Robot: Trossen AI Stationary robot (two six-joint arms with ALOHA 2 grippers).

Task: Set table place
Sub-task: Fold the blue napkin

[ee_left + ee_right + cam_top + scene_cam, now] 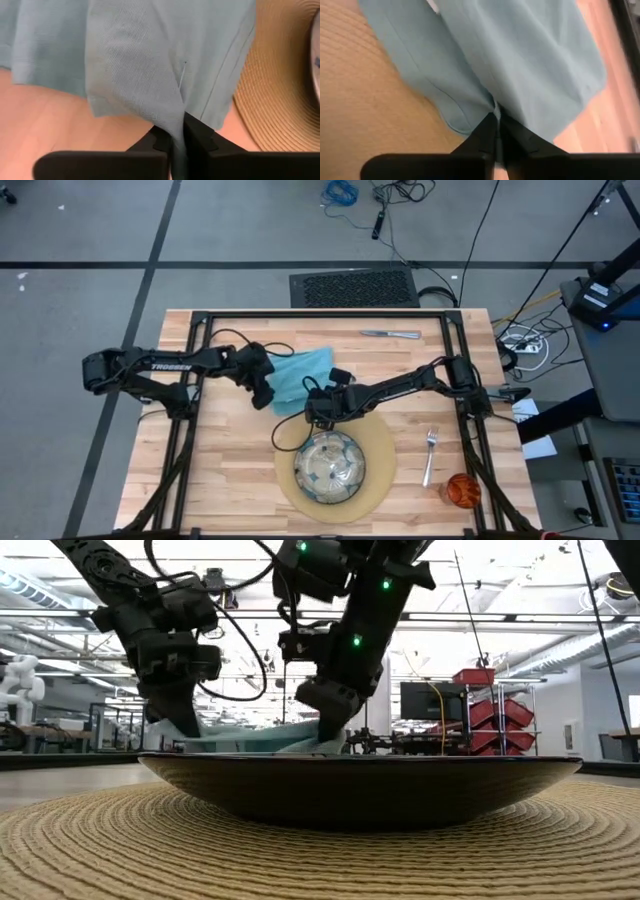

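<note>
The teal napkin [303, 376], lying on the bench [230, 480] beside the placemat [385, 450], is light and limp, so the left end effector [176, 136] and right end effector [496, 131] each pinch an edge.

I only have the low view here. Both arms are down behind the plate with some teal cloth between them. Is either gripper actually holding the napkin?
Observer: Yes. The left gripper is shut on an edge of the napkin, as the left wrist view shows.
Operator: And the right one?
Observer: The right gripper is also shut on the napkin, at a folded edge.
Operator: Where is the napkin relative to the placemat?
Observer: From above, it lies on the table just beyond the placemat, toward the left arm.
Operator: Cutlery placed?
Observer: The fork lies right of the placemat.
</note>
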